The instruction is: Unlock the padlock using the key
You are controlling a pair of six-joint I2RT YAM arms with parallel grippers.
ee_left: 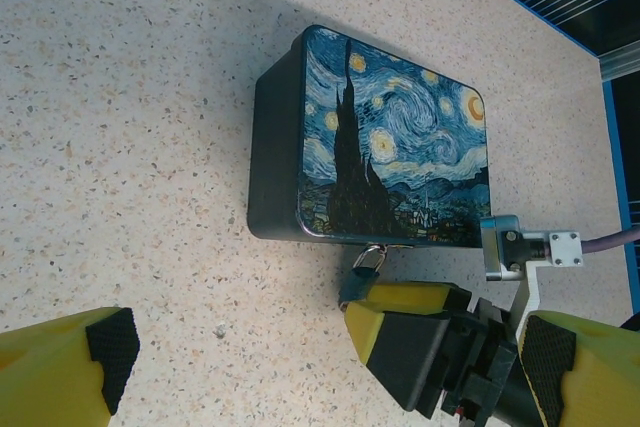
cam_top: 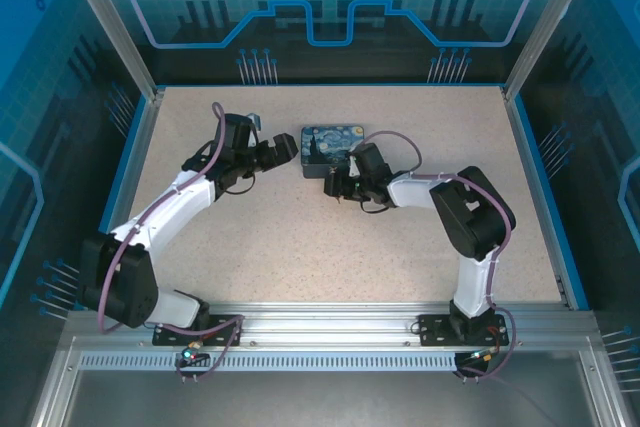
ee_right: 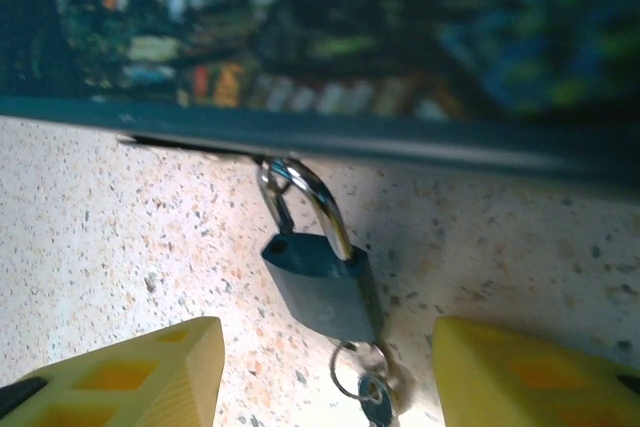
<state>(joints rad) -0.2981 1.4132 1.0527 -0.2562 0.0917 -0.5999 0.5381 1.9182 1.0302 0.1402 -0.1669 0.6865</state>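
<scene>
Right wrist: blue-grey padlock (ee_right: 322,282), silver shackle (ee_right: 327,210)

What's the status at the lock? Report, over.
Left gripper open, beside painted tin box. Right gripper open, yellow fingers either side of small dark blue-grey padlock on box's hasp. Ringed metal key at its base. Nothing blocking.

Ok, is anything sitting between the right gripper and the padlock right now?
Nothing visible. The right gripper is open and lined up on the padlock, which lies on the table hooked to the front edge of the Starry Night box. The key and its ring sit at the padlock's near end, facing the gripper.
</scene>
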